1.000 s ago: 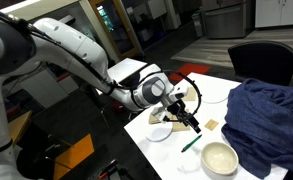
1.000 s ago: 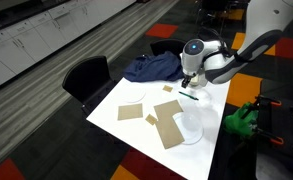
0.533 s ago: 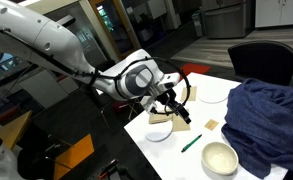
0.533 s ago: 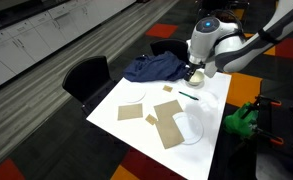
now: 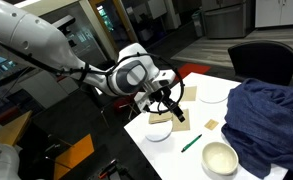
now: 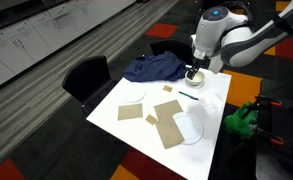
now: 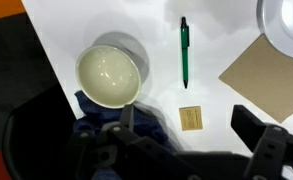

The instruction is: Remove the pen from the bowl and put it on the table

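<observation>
The green pen (image 7: pixel 184 52) lies flat on the white table (image 7: pixel 216 115), beside the cream bowl (image 7: pixel 108 74), which is empty. The pen also shows in both exterior views (image 5: pixel 191 143) (image 6: pixel 189 96), and so does the bowl (image 5: pixel 220 157) (image 6: pixel 195 73). My gripper (image 5: pixel 176 112) hangs open and empty above the table, well clear of pen and bowl. In the wrist view its two dark fingers frame a small tan square (image 7: pixel 192 119), with the gripper (image 7: pixel 186 135) holding nothing.
A dark blue cloth (image 5: pixel 263 112) lies beside the bowl. White plates (image 5: pixel 160 130) (image 6: pixel 190 126) and tan squares (image 6: pixel 169 118) are spread over the table. A black chair (image 5: pixel 264 62) stands at the far side, another (image 6: pixel 84 78) at the table's edge.
My arm has lifted and pulled back away from the pen, which stays lying on the table. The bowl has not moved.
</observation>
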